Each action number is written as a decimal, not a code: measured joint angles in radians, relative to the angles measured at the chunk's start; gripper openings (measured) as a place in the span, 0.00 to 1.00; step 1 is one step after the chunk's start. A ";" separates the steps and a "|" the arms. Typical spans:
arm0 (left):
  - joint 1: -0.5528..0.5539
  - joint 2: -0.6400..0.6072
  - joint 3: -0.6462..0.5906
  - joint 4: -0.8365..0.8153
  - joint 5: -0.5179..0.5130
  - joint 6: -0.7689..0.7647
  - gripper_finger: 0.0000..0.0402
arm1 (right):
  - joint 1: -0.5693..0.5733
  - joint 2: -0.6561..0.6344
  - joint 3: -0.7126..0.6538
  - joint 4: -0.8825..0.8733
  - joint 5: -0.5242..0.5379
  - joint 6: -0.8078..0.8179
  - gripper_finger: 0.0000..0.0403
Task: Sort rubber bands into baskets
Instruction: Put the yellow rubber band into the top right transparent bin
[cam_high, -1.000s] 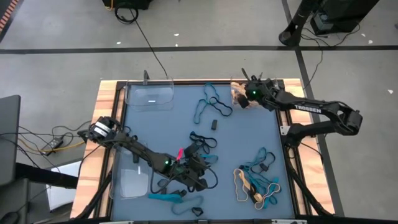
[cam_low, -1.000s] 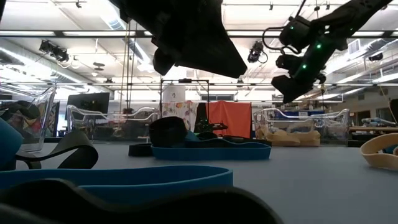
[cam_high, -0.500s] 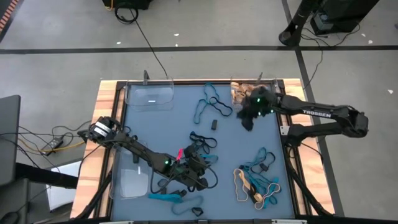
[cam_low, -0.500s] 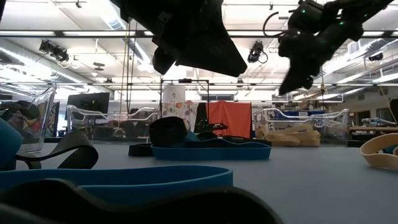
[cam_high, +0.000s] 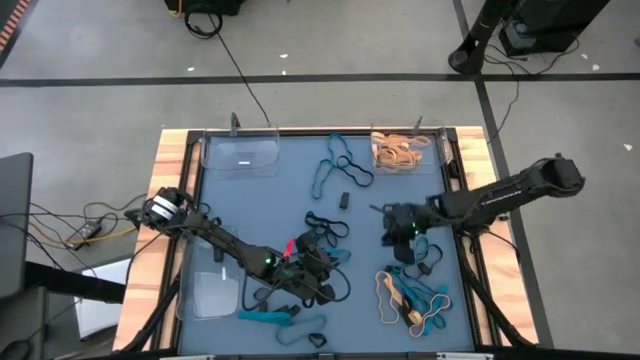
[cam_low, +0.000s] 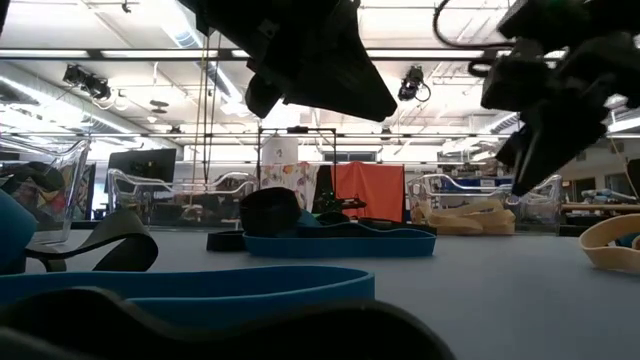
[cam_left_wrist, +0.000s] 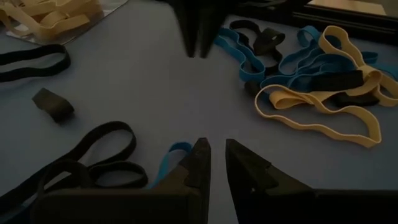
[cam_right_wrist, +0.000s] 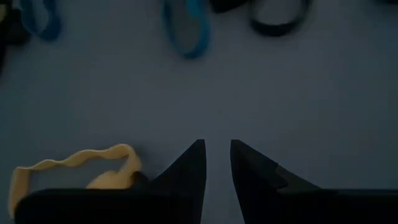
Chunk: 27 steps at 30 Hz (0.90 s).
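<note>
Blue mat (cam_high: 380, 180): tan band (cam_right_wrist: 74, 165) beside right gripper (cam_right_wrist: 216, 155), ungripped.

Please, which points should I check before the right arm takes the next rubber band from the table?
1. The right claw empty: ok, nothing between its fingers.
2. Band centred under the right claw: not ok, the tan rubber band lies to one side.
3. The left claw empty: ok.
4. The far-right basket holds only tan bands: ok.
5. Tan bands in the mixed pile free of blue ones: cannot tell.
</note>
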<state>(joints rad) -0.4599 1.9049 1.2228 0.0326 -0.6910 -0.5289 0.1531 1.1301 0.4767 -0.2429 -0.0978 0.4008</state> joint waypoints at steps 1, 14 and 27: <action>0.001 0.000 0.000 -0.001 0.000 0.000 0.13 | 0.028 0.010 -0.002 0.017 0.016 0.022 0.22; 0.002 0.000 0.000 0.024 0.000 -0.022 0.13 | 0.193 0.277 -0.002 0.208 0.000 0.176 0.39; 0.003 0.000 0.000 0.021 -0.001 -0.022 0.13 | 0.192 0.227 -0.002 0.283 -0.147 0.178 0.48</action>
<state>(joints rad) -0.4572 1.9049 1.2228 0.0540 -0.6918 -0.5510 0.3447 1.3571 0.4750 0.0398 -0.2452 0.5785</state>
